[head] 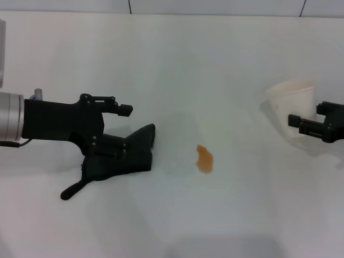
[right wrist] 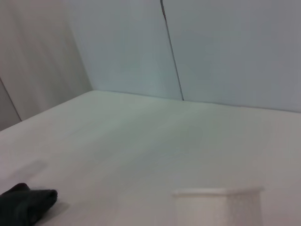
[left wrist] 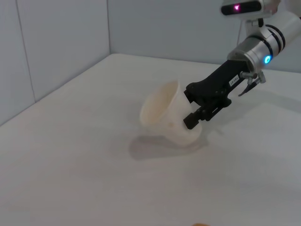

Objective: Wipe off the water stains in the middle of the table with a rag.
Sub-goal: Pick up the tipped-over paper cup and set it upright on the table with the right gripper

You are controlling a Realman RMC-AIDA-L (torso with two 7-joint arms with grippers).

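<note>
Left gripper (head: pixel 115 129) fingers spread wide over rag (head: pixel 121 158), left of stain (head: pixel 205 159) on counter (head: pixel 177 64). Right gripper (head: pixel 301 124) fingers holding cup (head: pixel 293 105). We should pinch rag firmly, then sweep right.

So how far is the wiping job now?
Done: nothing wiped; the stain is untouched on the table. In hand: the left gripper is on the rag, beside the stain, one finger above it and one against it. The right gripper holds the tilted cup. Left: the wiping itself.
</note>
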